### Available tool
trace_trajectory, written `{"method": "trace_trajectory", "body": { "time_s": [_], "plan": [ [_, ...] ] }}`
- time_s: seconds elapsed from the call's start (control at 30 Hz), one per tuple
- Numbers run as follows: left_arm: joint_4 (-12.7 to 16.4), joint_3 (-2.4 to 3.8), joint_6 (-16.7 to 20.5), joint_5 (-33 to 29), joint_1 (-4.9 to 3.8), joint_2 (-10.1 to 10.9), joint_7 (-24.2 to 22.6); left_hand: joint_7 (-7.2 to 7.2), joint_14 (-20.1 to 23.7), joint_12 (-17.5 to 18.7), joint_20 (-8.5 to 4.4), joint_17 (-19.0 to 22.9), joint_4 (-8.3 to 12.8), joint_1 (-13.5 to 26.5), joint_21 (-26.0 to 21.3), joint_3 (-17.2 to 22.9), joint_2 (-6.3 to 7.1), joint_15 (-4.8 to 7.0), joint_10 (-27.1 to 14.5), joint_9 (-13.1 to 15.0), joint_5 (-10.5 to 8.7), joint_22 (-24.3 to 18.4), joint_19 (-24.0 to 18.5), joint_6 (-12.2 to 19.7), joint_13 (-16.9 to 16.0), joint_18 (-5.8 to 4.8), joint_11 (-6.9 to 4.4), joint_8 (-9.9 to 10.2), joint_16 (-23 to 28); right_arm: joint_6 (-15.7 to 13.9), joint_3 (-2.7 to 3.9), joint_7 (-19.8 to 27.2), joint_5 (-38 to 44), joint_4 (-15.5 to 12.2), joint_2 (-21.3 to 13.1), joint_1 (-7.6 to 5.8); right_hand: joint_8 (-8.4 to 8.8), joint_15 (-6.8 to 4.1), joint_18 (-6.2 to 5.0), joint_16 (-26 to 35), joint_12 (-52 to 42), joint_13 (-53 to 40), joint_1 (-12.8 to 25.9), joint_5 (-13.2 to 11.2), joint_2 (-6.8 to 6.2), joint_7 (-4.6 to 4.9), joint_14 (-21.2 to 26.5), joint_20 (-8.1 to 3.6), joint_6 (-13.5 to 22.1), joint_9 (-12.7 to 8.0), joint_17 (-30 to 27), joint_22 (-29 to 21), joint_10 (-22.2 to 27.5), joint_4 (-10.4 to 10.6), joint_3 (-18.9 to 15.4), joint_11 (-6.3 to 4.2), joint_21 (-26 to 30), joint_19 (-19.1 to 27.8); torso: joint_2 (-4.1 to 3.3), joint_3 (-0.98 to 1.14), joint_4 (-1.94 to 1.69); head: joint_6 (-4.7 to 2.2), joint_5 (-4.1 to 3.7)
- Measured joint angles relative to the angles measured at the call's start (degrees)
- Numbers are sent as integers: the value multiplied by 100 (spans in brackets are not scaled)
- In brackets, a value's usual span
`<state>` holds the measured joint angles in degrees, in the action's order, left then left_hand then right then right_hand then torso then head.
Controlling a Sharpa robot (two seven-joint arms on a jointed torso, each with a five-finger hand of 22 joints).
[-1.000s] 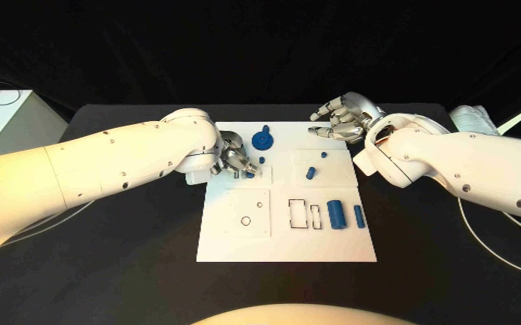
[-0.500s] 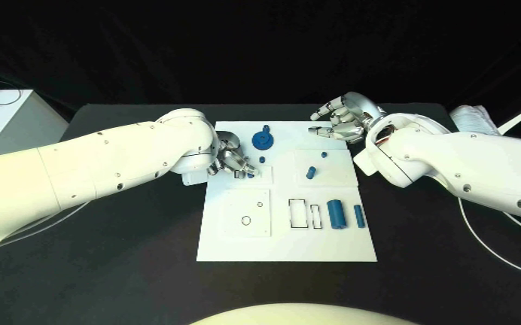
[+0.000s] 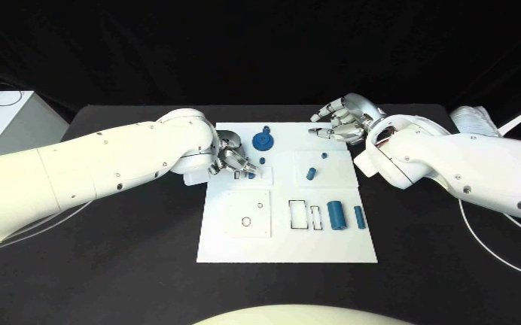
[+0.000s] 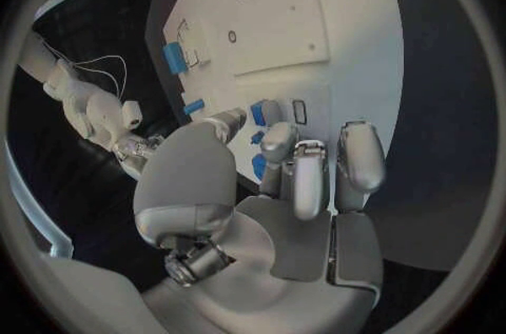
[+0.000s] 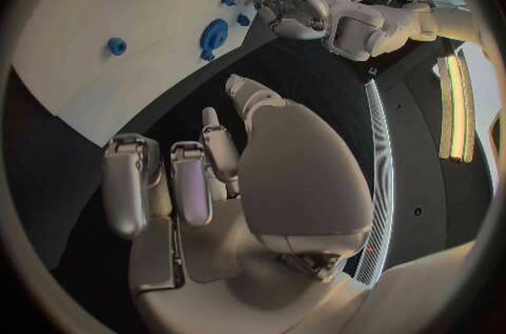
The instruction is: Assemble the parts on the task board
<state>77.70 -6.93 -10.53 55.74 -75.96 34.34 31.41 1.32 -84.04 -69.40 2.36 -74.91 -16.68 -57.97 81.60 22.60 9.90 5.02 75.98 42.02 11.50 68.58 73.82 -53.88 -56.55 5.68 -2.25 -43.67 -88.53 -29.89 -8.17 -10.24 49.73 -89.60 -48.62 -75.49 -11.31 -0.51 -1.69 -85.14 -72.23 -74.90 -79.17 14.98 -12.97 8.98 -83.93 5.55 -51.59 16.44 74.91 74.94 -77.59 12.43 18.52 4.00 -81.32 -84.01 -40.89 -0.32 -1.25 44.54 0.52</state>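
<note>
The white task board lies in the middle of the black table, its long axis running near to far. A white box stands at the table's far left and a pale bundle with a cable at its far right. On the board's far edge sits a round blue part; right of centre two small blue pegs lie close together, and near the right edge a stubby blue cylinder and a slim blue bar lie side by side, long axes pointing near to far, beside two empty rectangular slots. The left hand is over the board's far left part, its fingers curled close around a small blue part; whether they actually grip it I cannot tell. The right hand hovers above the board's far right corner, fingers apart and holding nothing.
</note>
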Motion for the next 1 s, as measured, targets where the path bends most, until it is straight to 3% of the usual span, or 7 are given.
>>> {"method": "trace_trajectory", "body": {
  "time_s": [0.2,0.4,0.5,0.63,0.77,1.0],
  "plan": [
    [54,39,115,-52,4,49,-57,0,0,0,0,0,-16,0,-23,-64,0,0,0,0,-19,-3,0,0,22,0,0,0,0,0,0,0,-1,7,0,4,-22,0,0,0,0,0,0,-28,0,0,0,0,0,0,0,0,0,16,16,0,0,0,0,-2,2,-19,-3],
    [122,197,201,-120,4,190,-92,0,0,52,0,0,-6,0,-34,-106,0,0,-44,-1,-41,-48,0,0,75,0,0,23,10,0,0,0,-1,17,0,8,-22,0,0,0,0,0,0,-28,0,0,0,0,0,0,0,-1,0,15,16,0,0,0,1,-2,1,-37,-3],
    [120,298,211,-168,2,275,-100,65,0,208,-11,0,8,-14,-119,-150,14,0,-209,-1,-41,-184,-94,66,280,1,28,86,96,0,0,0,-2,23,-1,9,-22,0,0,0,0,-2,0,-28,0,0,0,0,0,0,-1,-1,0,16,16,0,0,0,1,-2,1,-48,-11],
    [2,442,194,-279,-28,358,-130,175,0,449,31,1,0,-228,-266,-191,-42,-64,-465,-41,2,-448,-300,323,610,0,135,267,235,0,0,0,-6,48,-1,10,-22,0,0,0,0,-4,0,-28,0,0,0,0,0,0,-1,-1,0,15,16,0,0,0,1,-2,1,-72,-14],
    [-234,535,154,-396,-103,370,-172,339,11,484,60,1,8,-378,-266,-246,-72,-177,-569,-235,2,-474,-330,607,704,1,239,647,267,-1,0,5,-13,80,10,11,-22,0,0,0,0,-4,0,-27,0,0,0,0,0,0,2,-2,0,15,16,0,0,0,1,-2,2,-107,1],
    [-701,591,111,-415,-191,220,-254,430,10,603,115,1,0,-548,-333,-284,-126,-238,-668,-408,26,-545,-379,698,883,0,338,909,300,-2,0,11,-25,114,22,11,-22,0,0,0,0,-4,0,-27,0,0,0,0,0,0,4,-2,0,15,16,0,0,0,-13,-4,12,-161,16]
  ]
}}
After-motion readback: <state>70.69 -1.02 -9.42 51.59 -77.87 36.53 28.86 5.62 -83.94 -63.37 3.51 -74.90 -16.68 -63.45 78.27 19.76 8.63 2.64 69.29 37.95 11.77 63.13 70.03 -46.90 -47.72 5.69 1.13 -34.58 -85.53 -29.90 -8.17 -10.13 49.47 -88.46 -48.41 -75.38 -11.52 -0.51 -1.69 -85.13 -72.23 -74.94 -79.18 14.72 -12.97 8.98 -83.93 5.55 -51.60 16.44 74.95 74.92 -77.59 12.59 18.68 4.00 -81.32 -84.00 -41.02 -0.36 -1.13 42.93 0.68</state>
